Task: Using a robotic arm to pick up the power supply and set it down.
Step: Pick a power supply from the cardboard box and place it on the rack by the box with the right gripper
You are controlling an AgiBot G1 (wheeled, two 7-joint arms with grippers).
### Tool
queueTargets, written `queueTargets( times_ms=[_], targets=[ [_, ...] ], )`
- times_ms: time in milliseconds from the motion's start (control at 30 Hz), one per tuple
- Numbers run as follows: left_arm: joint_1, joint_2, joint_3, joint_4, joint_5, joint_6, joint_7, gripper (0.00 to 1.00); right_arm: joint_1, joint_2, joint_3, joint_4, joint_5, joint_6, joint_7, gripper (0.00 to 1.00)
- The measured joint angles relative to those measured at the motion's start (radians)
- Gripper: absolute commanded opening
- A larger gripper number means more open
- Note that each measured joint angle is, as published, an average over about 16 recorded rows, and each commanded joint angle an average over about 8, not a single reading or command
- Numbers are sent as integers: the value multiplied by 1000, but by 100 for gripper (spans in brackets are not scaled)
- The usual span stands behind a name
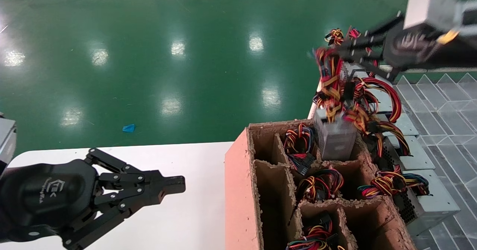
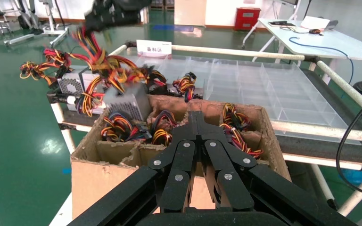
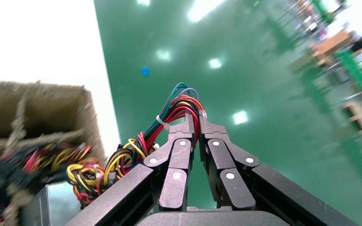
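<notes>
Head view gives you the brown cardboard box with ragged corrugated dividers [image 1: 257, 190] below and ahead of your right gripper [image 1: 337, 50]. Its cells hold tangled bundles of red, yellow, orange and black wires [image 1: 320, 183]; the nearest left cells look dark and you cannot tell their contents. Your small silver-grey metal power supply [image 1: 334, 138] hangs tilted below the jaws, its lower end at a far cell of the box, one perforated vent face showing in the left wrist view [image 2: 128, 101]. Its tied wire bundle [image 1: 337, 89] runs up to the right jaws, which are clenched on those wires; in the right wrist view the wires [image 3: 179, 106] emerge past the closed fingertips [image 3: 192, 123]. Beyond the box, more grey metal boxes with looping red cables [image 1: 421, 201] lie on a clear plastic gridded tray [image 1: 447, 104]. Your left gripper [image 1: 175, 184] rests over the white tabletop [image 1: 193, 205], well apart from the box, jaws pressed together on nothing.
</notes>
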Motion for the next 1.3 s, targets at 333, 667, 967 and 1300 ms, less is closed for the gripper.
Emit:
queueTargets(
  times_ms=[333,667,967,1300],
  targets=[
    [0,0,0,0,0,0,0,0,-73,71,91,216,140,63,64,0],
    [0,0,0,0,0,0,0,0,-147,129,179,412,229,197,97,0],
    [0,0,0,0,0,0,0,0,-123,190,203,483,183,310,102,0],
    [0,0,0,0,0,0,0,0,-56,292,182,460,42,394,120,0]
  ],
)
